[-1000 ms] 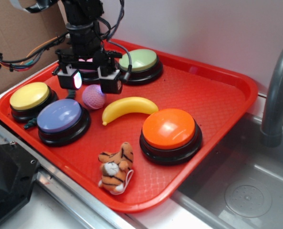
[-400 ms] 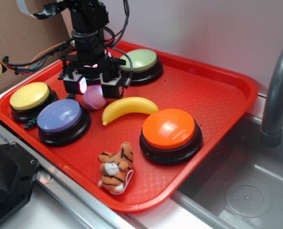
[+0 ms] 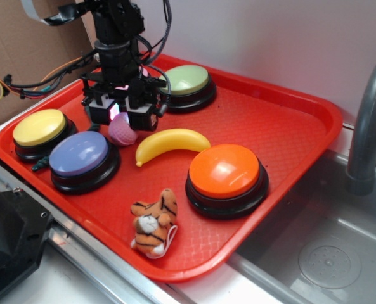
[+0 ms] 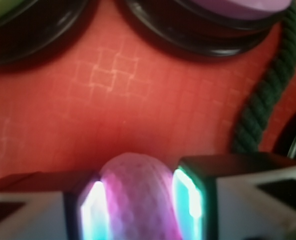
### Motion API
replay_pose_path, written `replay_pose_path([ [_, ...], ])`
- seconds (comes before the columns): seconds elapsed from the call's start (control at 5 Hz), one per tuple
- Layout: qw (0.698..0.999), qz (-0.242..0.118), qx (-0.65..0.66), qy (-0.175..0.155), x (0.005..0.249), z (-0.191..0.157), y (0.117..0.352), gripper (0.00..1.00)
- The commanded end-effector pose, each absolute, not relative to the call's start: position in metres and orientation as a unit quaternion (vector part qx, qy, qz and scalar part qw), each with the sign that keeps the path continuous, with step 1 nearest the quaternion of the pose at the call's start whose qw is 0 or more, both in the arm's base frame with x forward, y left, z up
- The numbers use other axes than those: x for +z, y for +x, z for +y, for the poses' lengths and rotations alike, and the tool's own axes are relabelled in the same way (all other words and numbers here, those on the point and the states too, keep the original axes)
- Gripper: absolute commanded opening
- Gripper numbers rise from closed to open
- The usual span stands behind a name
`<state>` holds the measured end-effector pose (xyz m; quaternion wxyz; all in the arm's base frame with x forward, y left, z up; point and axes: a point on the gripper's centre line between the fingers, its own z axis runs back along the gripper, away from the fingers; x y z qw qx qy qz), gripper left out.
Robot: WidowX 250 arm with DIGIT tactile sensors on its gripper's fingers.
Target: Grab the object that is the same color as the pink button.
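The small pink dimpled ball (image 3: pixel 122 130) rests on the red tray (image 3: pixel 283 126), between the lavender-blue button (image 3: pixel 80 154) and the banana (image 3: pixel 168 142). My gripper (image 3: pixel 121 113) stands straight over it, with the fingers down on either side. In the wrist view the ball (image 4: pixel 138 195) fills the gap and both lit pads (image 4: pixel 186 197) press against it. The pink button (image 4: pixel 237 7) shows at the wrist view's top right; in the exterior view the gripper hides nearly all of it.
A green button (image 3: pixel 186 81) sits at the back, a yellow one (image 3: pixel 40 126) at the left, an orange one (image 3: pixel 225 171) at the right. A tiger plush (image 3: pixel 153 221) lies near the front rim. A dark rope (image 4: pixel 265 95) runs beside the ball. A sink and faucet (image 3: pixel 368 120) stand to the right.
The gripper has dropped down around the pink ball and its fingers have drawn in from a wide spread until they meet the ball's sides.
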<state>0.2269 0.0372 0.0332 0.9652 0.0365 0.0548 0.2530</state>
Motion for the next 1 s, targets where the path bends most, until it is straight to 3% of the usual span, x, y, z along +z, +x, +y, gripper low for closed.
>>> replay_pose_path([
  [0.0,0.970,-0.023,0.240,0.020,0.092,0.045,0.249,0.00],
  [0.4,0.984,-0.080,0.157,-0.040,0.177,0.036,0.271,0.00],
  [0.6,0.985,-0.111,0.128,-0.041,0.198,0.032,0.266,0.00],
  [0.8,0.986,-0.111,0.113,-0.046,0.196,0.029,0.263,0.00],
])
